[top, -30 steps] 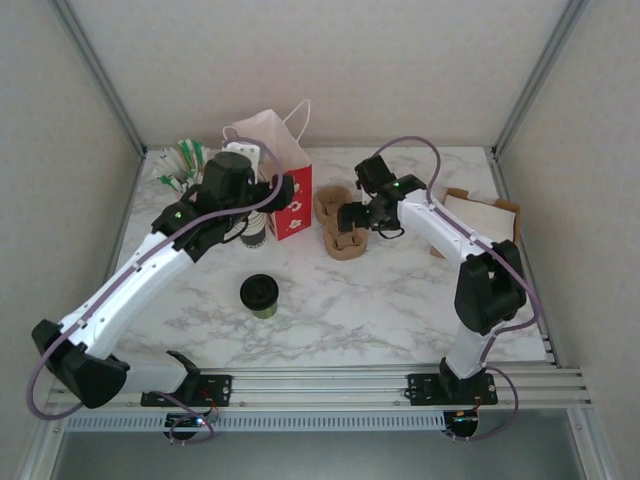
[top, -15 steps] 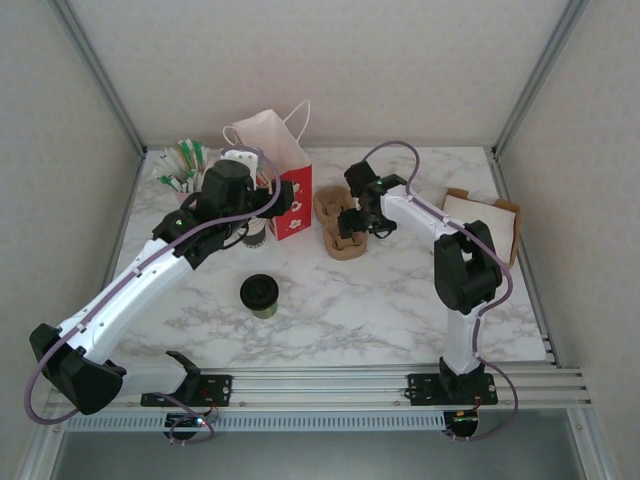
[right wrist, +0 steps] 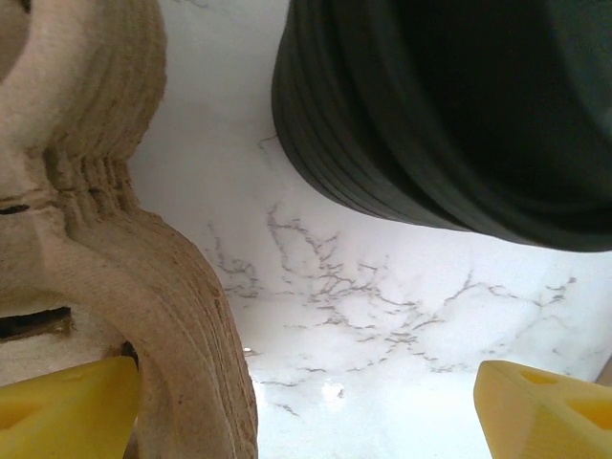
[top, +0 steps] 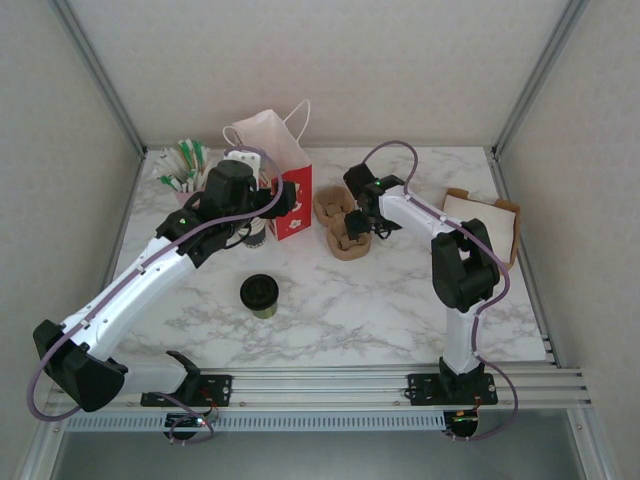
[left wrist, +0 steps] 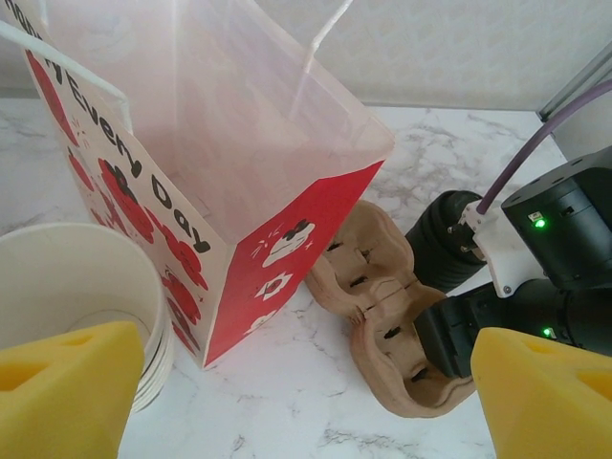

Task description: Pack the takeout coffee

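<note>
Left gripper hangs wide open, empty, beside the red-and-white paper bag (cream cups at its side). The takeout coffee stands alone on the marble table, nearer the arms' bases; right gripper, equally spread and empty, sits low against pulp cup carriers

Top camera high, looking down whole table; wrist cameras close, low (both share brown carrier stack).

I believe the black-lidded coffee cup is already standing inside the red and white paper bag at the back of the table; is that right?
Not quite: the top external view shows the coffee cup standing on the open table, nearer the arms than the paper bag, which is at the back.
</note>
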Controlling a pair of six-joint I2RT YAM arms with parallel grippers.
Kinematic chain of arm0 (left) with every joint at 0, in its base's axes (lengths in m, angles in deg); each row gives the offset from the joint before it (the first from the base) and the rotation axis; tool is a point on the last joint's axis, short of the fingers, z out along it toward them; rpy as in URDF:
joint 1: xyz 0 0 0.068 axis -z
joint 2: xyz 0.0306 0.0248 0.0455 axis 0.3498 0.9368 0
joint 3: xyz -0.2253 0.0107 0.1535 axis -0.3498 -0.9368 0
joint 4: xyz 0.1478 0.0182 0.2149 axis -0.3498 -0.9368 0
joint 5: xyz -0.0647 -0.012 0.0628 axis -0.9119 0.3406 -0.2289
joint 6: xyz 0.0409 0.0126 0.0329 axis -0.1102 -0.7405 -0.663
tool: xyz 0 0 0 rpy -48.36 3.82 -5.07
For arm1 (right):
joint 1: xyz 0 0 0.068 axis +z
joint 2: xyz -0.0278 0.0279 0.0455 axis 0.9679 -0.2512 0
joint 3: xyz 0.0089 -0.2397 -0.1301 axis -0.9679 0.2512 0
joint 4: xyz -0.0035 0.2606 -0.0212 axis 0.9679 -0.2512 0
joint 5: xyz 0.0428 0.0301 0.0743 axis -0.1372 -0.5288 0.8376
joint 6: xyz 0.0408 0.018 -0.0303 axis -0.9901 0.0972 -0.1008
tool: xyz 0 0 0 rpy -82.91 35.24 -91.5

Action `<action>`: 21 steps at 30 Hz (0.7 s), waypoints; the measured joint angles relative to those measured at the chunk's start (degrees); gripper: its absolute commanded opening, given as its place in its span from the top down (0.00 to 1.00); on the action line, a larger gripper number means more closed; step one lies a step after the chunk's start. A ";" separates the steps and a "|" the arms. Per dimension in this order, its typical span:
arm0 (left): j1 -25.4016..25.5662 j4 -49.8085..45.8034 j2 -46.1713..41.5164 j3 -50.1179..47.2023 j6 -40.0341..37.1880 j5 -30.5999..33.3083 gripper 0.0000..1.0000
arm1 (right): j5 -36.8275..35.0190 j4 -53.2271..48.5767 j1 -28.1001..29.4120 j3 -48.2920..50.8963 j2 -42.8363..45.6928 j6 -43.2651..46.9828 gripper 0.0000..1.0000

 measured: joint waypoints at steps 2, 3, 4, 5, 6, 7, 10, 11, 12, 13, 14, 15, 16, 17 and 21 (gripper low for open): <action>0.00 0.00 0.00 0.00 0.09 -0.22 0.11 | -0.76 -0.17 0.00 0.00 0.00 -0.15 0.09; 0.00 0.00 0.00 0.00 0.20 -0.24 0.11 | -1.18 -0.31 0.00 0.00 0.00 -0.22 0.09; 0.00 0.00 0.00 0.00 0.24 -0.26 0.11 | -1.57 -0.46 0.00 0.04 0.00 -0.33 0.09; 0.00 0.02 0.00 -0.02 0.42 -0.33 0.11 | -1.90 -0.50 -0.02 0.20 0.04 -0.39 0.09; 0.00 0.00 0.00 -0.04 0.44 -0.42 0.11 | -2.14 -0.61 -0.11 0.39 0.07 -0.59 0.09; 0.00 0.02 0.00 -0.04 0.48 -0.42 0.11 | -2.23 -0.81 -0.20 0.66 0.13 -0.81 0.09; 0.00 0.02 0.00 -0.04 0.63 -0.42 0.11 | -2.56 -1.11 -0.79 2.03 0.68 -1.57 0.09; 0.00 0.02 0.00 -0.04 0.63 -0.44 0.11 | -2.60 -1.20 -1.16 2.75 1.09 -1.84 0.09; 0.00 0.02 0.00 -0.04 0.63 -0.44 0.11 | -2.71 -1.36 -1.60 3.43 1.55 -2.05 0.09; 0.00 0.02 0.00 -0.04 0.63 -0.44 0.11 | -2.82 -1.44 -2.01 4.11 2.05 -2.27 0.09; 0.00 0.04 0.00 -0.04 0.63 -0.44 0.11 | -3.06 -1.62 -2.47 4.85 2.60 -2.58 0.09; 0.00 0.04 0.02 -0.04 0.63 -0.46 0.11 | -3.19 -1.77 -2.97 5.64 3.19 -2.82 0.09; 0.00 0.07 0.02 -0.04 0.63 -0.46 0.11 | -3.23 -1.95 -3.37 6.29 3.74 -2.97 0.09; 0.00 0.13 0.04 -0.04 0.63 -0.48 0.11 | -3.17 -2.05 -3.87 7.19 4.42 -3.23 0.09; 0.00 0.44 0.07 -0.04 0.63 -0.81 0.11 | -3.19 -2.62 -5.46 10.58 7.43 -4.28 0.09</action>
